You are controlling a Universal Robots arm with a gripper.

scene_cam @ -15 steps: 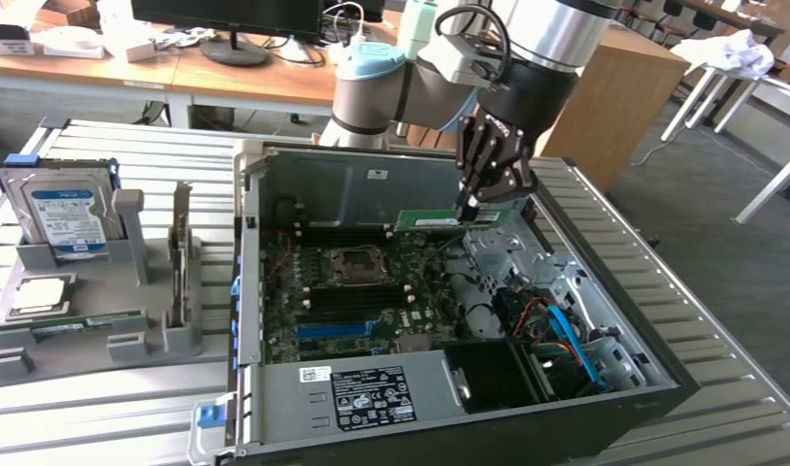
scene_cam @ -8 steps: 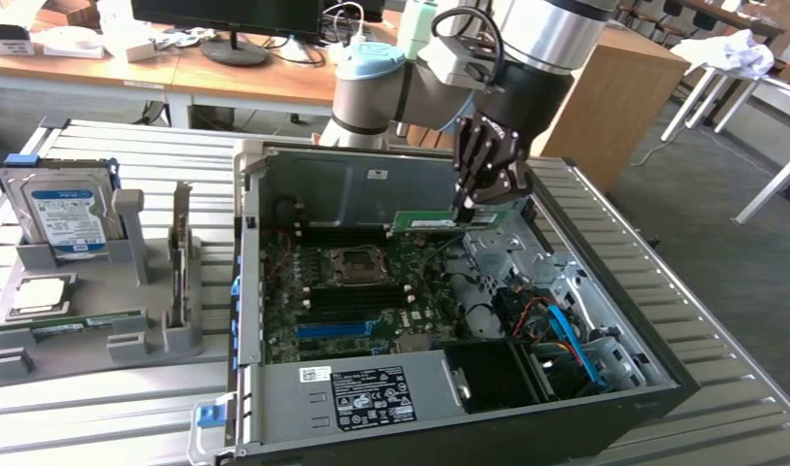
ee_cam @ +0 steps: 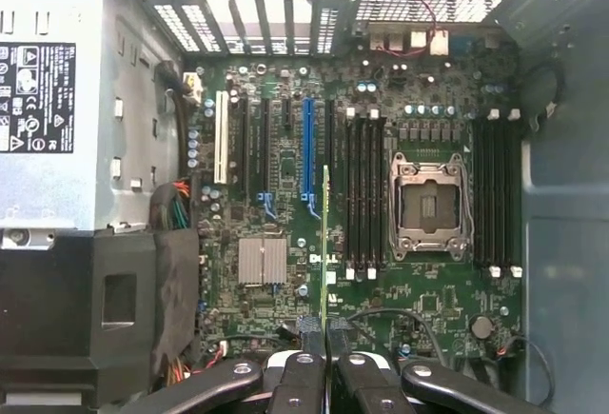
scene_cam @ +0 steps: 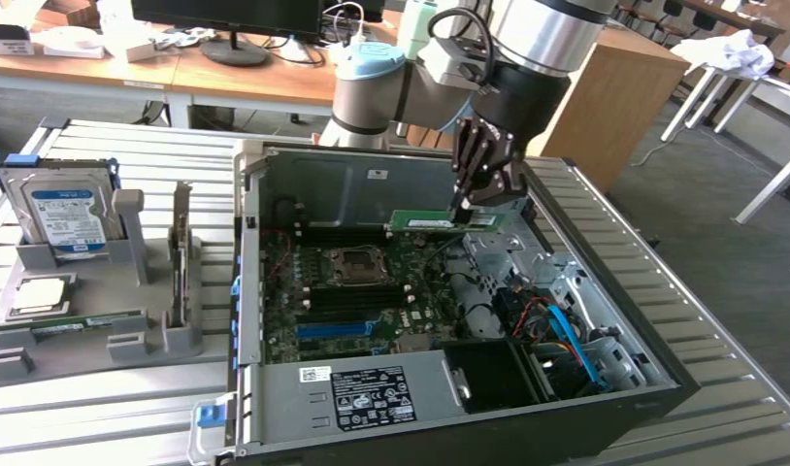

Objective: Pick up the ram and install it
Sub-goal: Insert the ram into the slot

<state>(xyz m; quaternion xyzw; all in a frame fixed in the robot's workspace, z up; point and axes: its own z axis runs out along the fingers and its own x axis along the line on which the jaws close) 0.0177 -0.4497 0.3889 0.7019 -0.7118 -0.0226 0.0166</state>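
ram: the long thin green ram stick with a pale label (scene_cam: pixel 437 222) hangs in the air inside the open black and silver computer case (scene_cam: pixel 369 189).
why it is held so: it stands on its thin edge, so that edge can go down into a slot.
from the wrist: the ram (ee_cam: pixel 325 233) looks like a thin green line over the big green motherboard (ee_cam: pixel 438 290). it lies the same way as the long black slots (ee_cam: pixel 363 195) and sits just beside them, not in one yet.
pincer: the dark metal pincer (scene_cam: pixel 477 202) is almost shut. its two tips (ee_cam: pixel 326 330) squeeze the flat sides of the ram near one end.
holder: the grey plastic holder (scene_cam: pixel 136 349), on the exterior view's left, keeps the silver hard drive with a blue-white label (scene_cam: pixel 65 214) standing up, so it is easy to grab.
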